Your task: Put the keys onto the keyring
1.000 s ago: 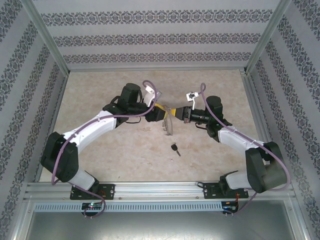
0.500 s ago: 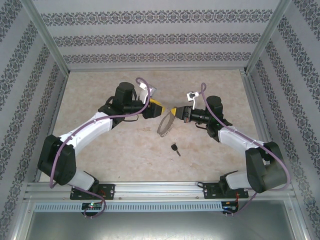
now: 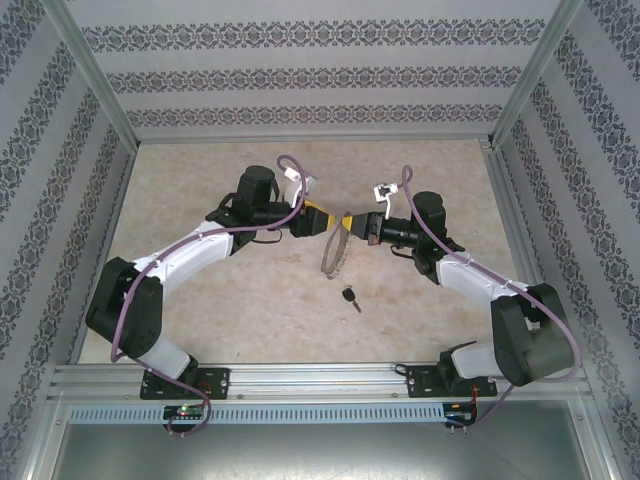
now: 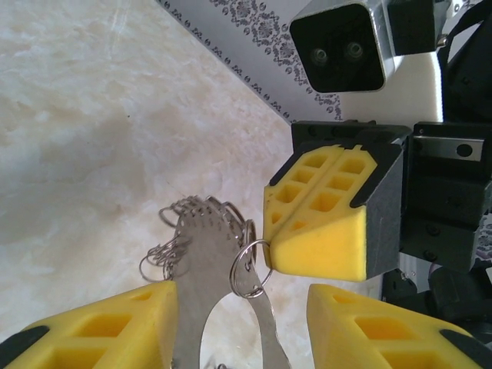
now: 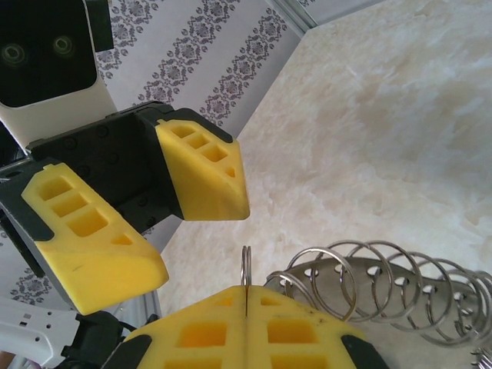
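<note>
Moved: over the last second I watched the left gripper (image 3: 322, 219) pull away from the right one and come back, ending slightly farther up the table (image 3: 200, 180). The keyring (image 3: 335, 256) swung out and still hangs tilted. The key (image 3: 350, 297) has not shifted.
Left arm: reaches in from the left, its wrist turned toward the centre.
Left gripper: released. Its yellow fingers (image 4: 92, 327) stand apart on either side of the keyring's upper part and clamp nothing. I cannot tell whether one finger brushes the metal.
Keyring: silvery, fringed with many small rings, hanging clear of the table just below the two facing grippers.
Key: black head and short silver blade, lying flat on the table on the near side of the keyring, apart from both grippers.
Right gripper (image 3: 350, 224): clenched. Its yellow pads (image 5: 231, 327) are pressed together on one small ring at the keyring's top, carrying it.
</note>
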